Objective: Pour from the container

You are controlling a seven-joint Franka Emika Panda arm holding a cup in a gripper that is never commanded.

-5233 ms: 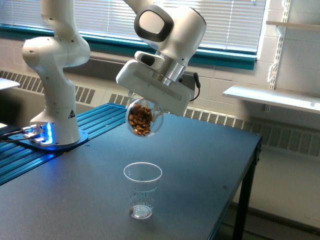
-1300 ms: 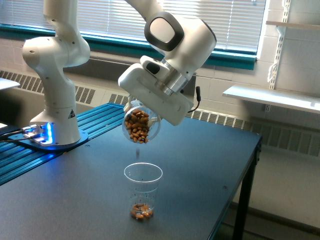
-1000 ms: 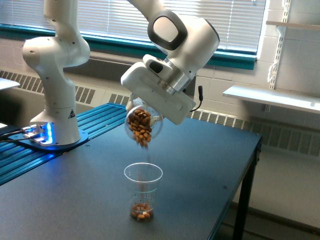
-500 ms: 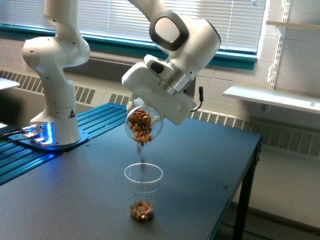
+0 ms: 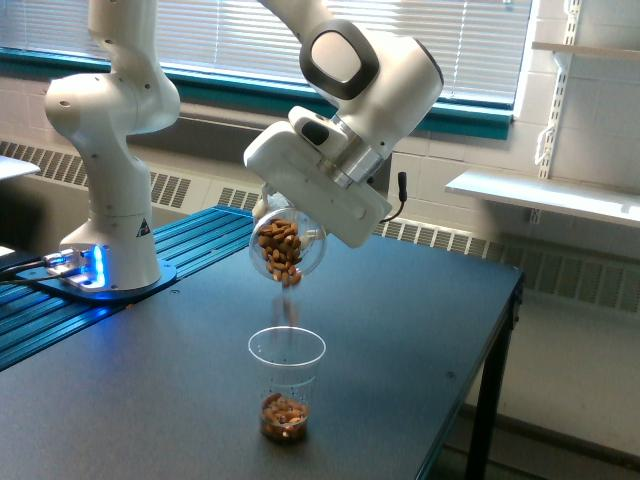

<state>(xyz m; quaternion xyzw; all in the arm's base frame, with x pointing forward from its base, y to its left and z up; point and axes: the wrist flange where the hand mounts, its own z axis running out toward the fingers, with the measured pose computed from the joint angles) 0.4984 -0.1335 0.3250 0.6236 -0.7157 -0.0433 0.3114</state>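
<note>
The pincer [image 5: 277,218] is clamped on the container [image 5: 287,250], a clear round-bodied jar tipped mouth-down in the air above the middle of the dark bench [image 5: 400,330]. Brown nuts [image 5: 281,250] crowd toward its lower lip, and one nut [image 5: 291,308] hangs in mid-fall just beneath it. Directly below stands an upright clear tapered cup [image 5: 286,383] with a small heap of nuts in its bottom. The arm's white base [image 5: 108,200] stands at the far left.
</note>
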